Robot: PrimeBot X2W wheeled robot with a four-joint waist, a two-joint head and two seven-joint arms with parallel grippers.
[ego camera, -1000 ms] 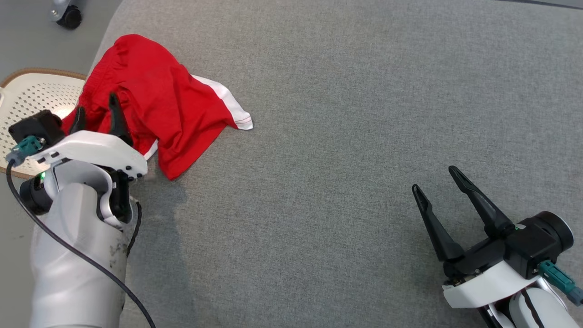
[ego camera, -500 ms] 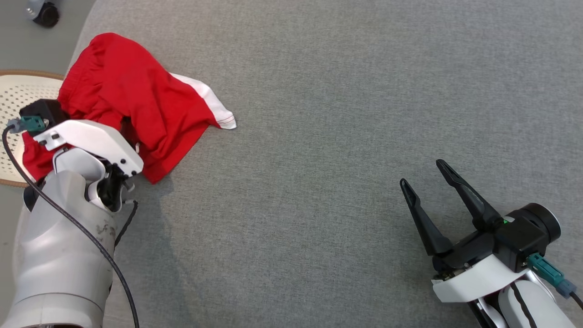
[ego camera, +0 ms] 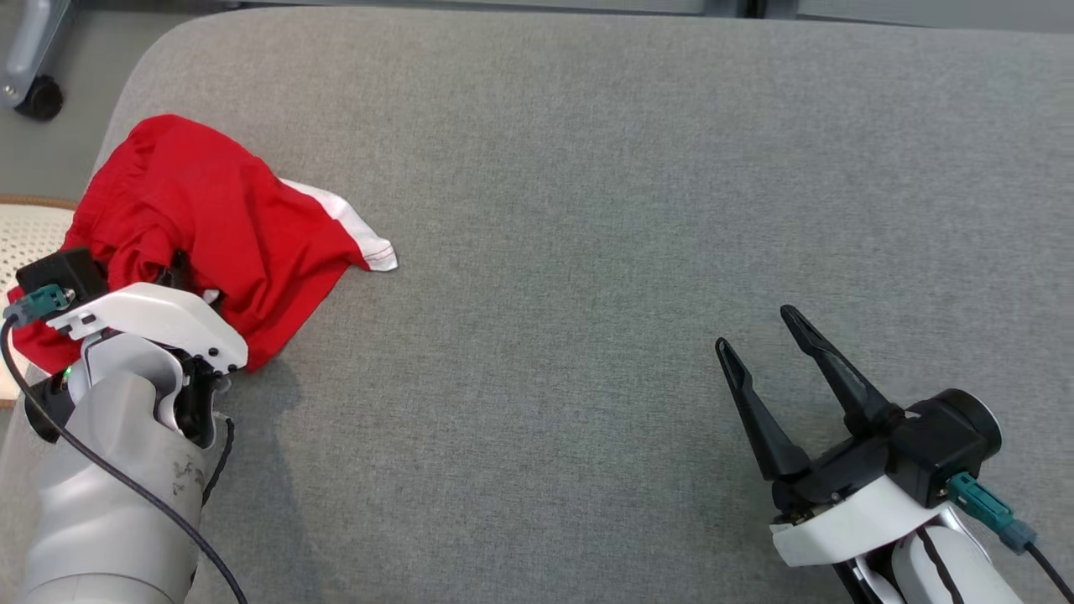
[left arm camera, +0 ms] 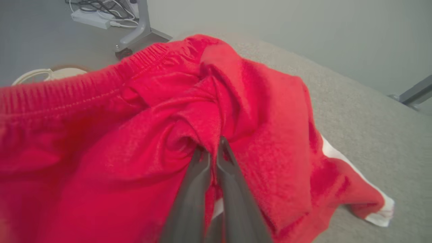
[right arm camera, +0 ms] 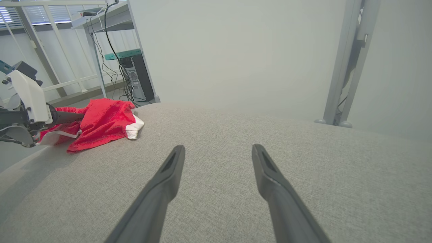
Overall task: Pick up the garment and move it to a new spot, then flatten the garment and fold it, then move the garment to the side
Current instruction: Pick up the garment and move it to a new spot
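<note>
The garment (ego camera: pixel 218 210) is a crumpled pair of red shorts with white trim, lying at the left end of the grey cushioned surface (ego camera: pixel 587 210). My left gripper (ego camera: pixel 176 270) is buried in its near side. In the left wrist view the two dark fingers (left arm camera: pixel 199 168) are pressed together, and my left gripper (left arm camera: pixel 211 148) is shut on a bunched fold of the garment (left arm camera: pixel 135 118). My right gripper (ego camera: pixel 755 329) rests low at the right, open and holding nothing, far from the cloth. In the right wrist view my right gripper (right arm camera: pixel 218 148) points over the empty grey surface, with the garment (right arm camera: pixel 101 123) off at far left.
A white perforated basket (ego camera: pixel 25 243) sits off the surface's left edge, partly under the shorts. A caster wheel (ego camera: pixel 38 96) stands on the floor at the upper left. Metal table legs (right arm camera: pixel 347 67) and a computer tower (right arm camera: pixel 135 77) stand beyond the far edge.
My left gripper pushed into the shorts and closed on a fold, bunching the cloth. The head camera shifted, so the whole picture moved. The right gripper stayed open.
</note>
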